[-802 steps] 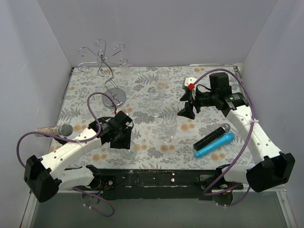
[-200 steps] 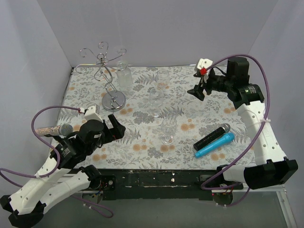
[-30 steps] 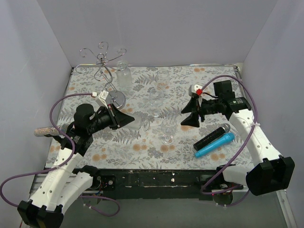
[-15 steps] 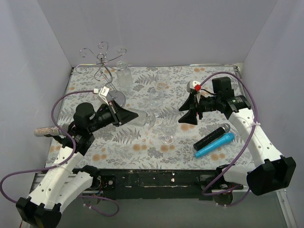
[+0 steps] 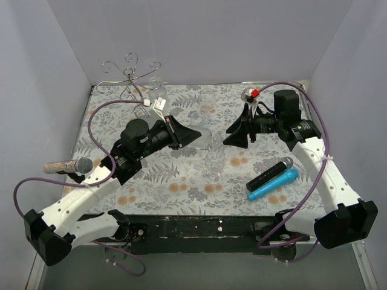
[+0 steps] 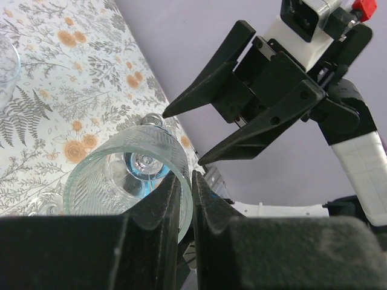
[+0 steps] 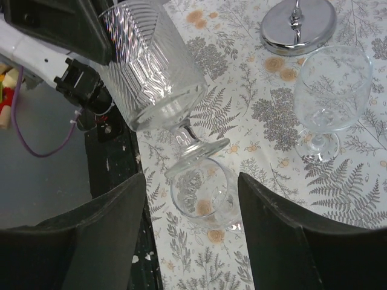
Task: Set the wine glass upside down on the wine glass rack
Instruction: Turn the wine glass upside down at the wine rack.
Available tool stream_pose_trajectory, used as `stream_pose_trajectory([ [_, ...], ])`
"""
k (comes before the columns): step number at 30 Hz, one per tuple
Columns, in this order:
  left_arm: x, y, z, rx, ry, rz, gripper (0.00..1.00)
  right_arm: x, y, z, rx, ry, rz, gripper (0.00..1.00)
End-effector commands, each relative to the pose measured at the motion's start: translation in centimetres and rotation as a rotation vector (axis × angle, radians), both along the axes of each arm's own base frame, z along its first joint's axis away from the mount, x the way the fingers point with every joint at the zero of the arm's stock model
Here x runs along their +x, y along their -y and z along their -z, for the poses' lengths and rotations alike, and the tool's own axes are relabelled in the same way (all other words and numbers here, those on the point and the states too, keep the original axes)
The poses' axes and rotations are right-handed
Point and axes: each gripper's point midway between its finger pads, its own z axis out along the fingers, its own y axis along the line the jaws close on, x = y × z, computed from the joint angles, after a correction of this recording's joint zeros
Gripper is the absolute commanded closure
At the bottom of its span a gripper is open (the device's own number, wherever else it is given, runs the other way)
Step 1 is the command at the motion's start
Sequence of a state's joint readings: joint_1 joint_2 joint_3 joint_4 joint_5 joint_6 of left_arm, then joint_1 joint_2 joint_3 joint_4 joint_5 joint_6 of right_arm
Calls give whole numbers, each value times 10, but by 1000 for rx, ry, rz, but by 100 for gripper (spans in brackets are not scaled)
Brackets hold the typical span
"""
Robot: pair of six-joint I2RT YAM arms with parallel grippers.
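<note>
Over floral tablecloth (image 5: 181, 181), wine glass (image 7: 151, 66) hangs sideways, foot toward right gripper (image 7: 191, 181)

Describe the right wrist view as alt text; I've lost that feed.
A ribbed wine glass, tilted and gripped at its rim by the left claw, points its foot toward the open right claw. On the floral table a second glass stands below it and a third glass at right, the rack's shiny base at top.
</note>
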State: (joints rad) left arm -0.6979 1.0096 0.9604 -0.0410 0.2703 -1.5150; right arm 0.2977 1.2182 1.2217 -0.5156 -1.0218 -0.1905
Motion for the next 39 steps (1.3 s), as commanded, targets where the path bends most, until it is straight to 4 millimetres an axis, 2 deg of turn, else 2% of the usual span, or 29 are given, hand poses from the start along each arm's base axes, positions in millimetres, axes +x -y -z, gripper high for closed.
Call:
stream_pose_trajectory([
  [1, 18, 1, -57, -101, 128, -127, 100, 12, -3, -36, 60, -48, 121, 31],
  [7, 25, 10, -61, -97, 134, -164, 100, 24, 0, -32, 51, -138, 238, 33],
  [19, 28, 22, -63, -88, 141, -220, 100, 41, -4, -15, 41, -232, 294, 44],
  [28, 28, 25, -66, -88, 155, -250, 100, 42, -11, -4, 34, -303, 286, 49],
  [39, 27, 31, -65, -72, 169, -250, 100, 41, -13, 1, 41, -333, 283, 66],
])
